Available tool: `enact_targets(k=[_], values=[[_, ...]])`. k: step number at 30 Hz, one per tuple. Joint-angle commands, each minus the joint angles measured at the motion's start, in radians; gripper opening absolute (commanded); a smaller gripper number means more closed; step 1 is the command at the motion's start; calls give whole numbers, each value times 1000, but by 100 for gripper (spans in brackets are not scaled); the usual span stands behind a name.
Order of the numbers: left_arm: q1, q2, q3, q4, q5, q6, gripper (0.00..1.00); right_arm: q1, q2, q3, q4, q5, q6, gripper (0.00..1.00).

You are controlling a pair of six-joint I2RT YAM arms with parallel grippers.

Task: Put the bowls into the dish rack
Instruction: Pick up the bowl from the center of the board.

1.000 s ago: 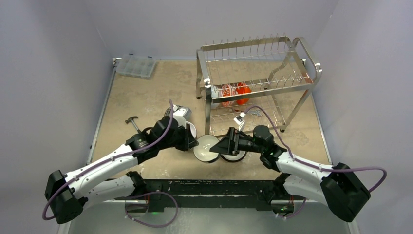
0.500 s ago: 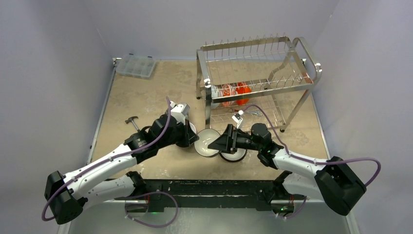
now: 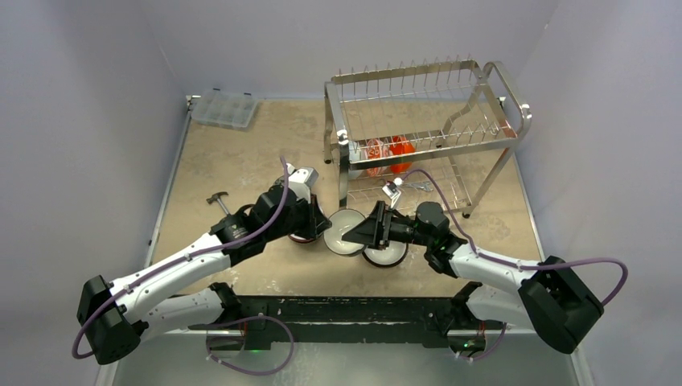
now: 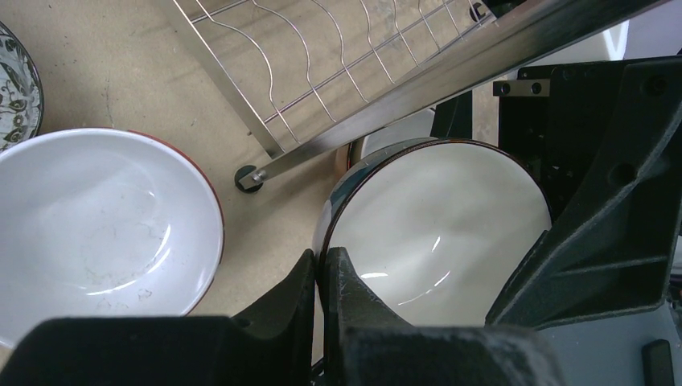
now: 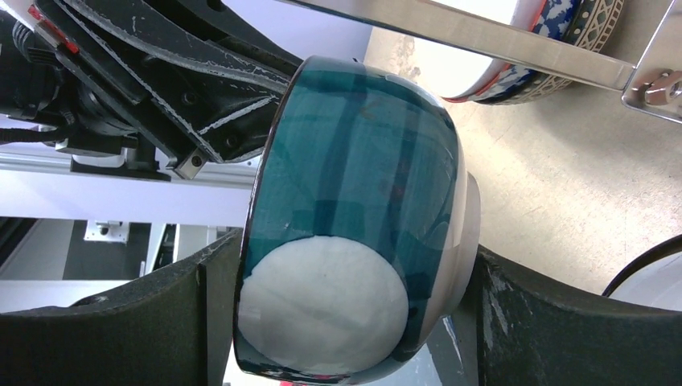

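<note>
The left claw [image 4: 322, 267] is pinching the rim of a teal bowl [image 5: 354, 161], white inside and tipped on edge, above the desk [image 3: 233, 161] by the middle of its near edge. The right claw [image 3: 368, 233] is closing on the bowl's sides. The dish rack [image 3: 426, 137] is crowding it from just behind, while room is lying open toward the left edge.

Dish rack [image 3: 418, 121]: bare metal wire and flat bar, bright polish, hard glints. Teal bowl [image 5: 354, 217]: looks like glazed ceramic, with a glossy, streaky glaze outside and smooth gloss white inside. White bowl [image 4: 96, 225]: gloss glaze, faint grey scuffs on the inner face. Tabletop [image 3: 241, 153]: matt tan, mottled, looks grainy. Left gripper [image 4: 322, 277] and right gripper [image 5: 354, 305]: jaws look like matt black plastic, pale scuffs along edges. Compartment box [image 3: 225, 107]: clear plastic.
</note>
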Motion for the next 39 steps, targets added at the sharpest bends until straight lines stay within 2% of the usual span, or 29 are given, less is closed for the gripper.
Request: enact_targets(k=[1,5,8,10,14,15,18,21,23,30,36,39], values=[[-6,-2,49,101,16,6,0,5,-10,44,50,-10,10,85],[-6,-3,44,111,26,9,0,4,3,46,61,-11,15,75],[-7,-12,35,122,32,7,0,5,2,46,63,-11,16,63],[-5,-12,35,118,28,7,0,4,-1,46,57,-10,12,47],[-6,-15,36,101,4,6,0,3,-15,50,16,-13,-2,9],[-5,-16,36,96,-2,5,5,3,-18,54,1,-9,-9,0],[-5,-22,37,80,-41,-4,21,3,-30,65,-49,-2,-31,0],[-6,-29,36,62,-69,-19,46,2,-41,66,-76,12,-44,0],[-6,-35,37,52,-81,-29,58,-2,-53,64,-94,22,-47,0],[-5,-66,37,33,-117,-52,82,-50,-121,35,-159,35,-49,0],[3,-75,28,32,-134,-84,96,-197,-199,-8,-194,-43,-57,0],[29,-85,7,55,-108,-102,99,-269,-223,15,-281,-79,-123,0]])
